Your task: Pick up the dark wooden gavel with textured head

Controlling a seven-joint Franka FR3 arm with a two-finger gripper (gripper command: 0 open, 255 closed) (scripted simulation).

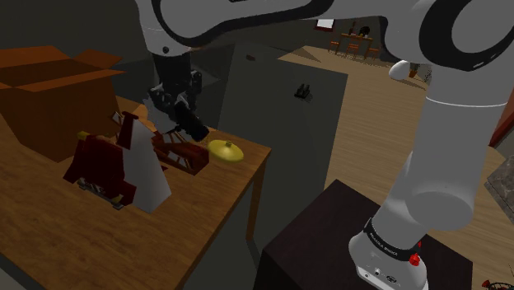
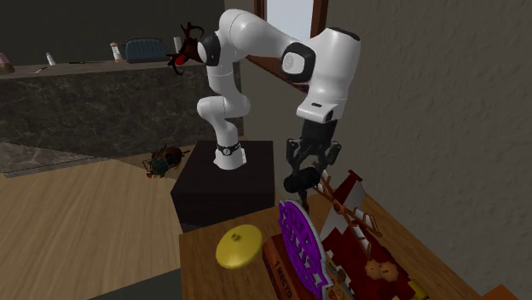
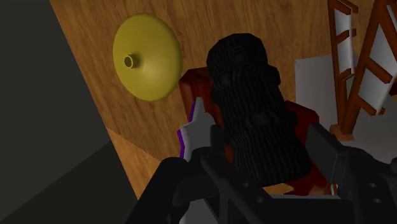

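I have the tool (image 1: 181,114) clamped on the gavel (image 1: 193,127). In the wrist view its two black fingers (image 3: 332,156) press in on either side of the dark, ribbed head, closed only as far as that head allows. The gavel looks black to me rather than woody, and I cannot make out its handle.

In the shoulder view the gavel sits at the fingertips above the wooden table (image 1: 49,243), over a clutter of red pieces. It appears to hang clear of the table top, but I cannot tell whether it touches anything under it.

A yellow domed disc (image 1: 224,151) lies flat on the table just to the shoulder view's right of the gavel, near the table's edge. A red-and-white ladder-like frame (image 1: 144,165) stands on the gavel's other side. An open cardboard box (image 1: 49,99) sits at the far left of that view.

In the second exterior view a purple disc (image 2: 300,243) stands on edge below the tool, between the yellow disc and the frame. The white arm (image 2: 324,60) arches over from the dark stand (image 2: 213,192) behind the table.
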